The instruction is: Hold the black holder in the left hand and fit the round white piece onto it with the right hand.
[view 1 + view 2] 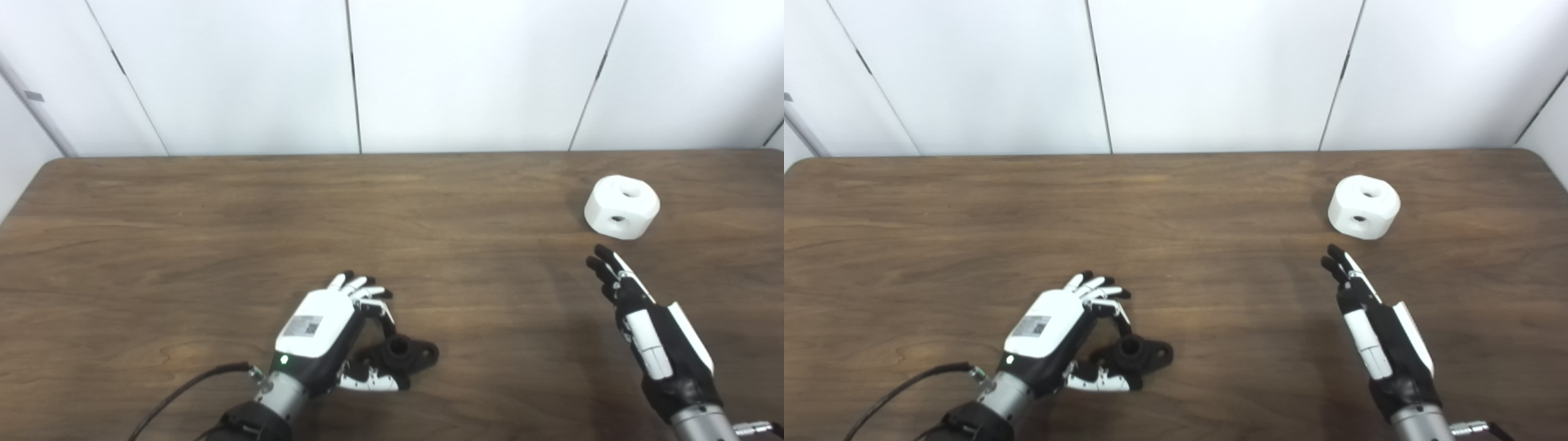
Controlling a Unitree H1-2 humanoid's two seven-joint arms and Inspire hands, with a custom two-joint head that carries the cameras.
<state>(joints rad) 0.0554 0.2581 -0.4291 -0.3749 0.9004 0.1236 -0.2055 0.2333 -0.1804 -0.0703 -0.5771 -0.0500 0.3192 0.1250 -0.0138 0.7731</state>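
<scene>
My left hand [324,337] cups the black holder [401,354] on the table [184,245], index finger and thumb closed on it; its long axis runs left-right. My right hand [649,331] is spread, empty; the round white piece [621,206] lies just beyond its fingertips, far-right; the right hand is nearer, so the reach is forward.

A white shell with a printed label and green light is seen on the left hand [331,334]; the right hand [649,331] is black, white-panelled.
</scene>
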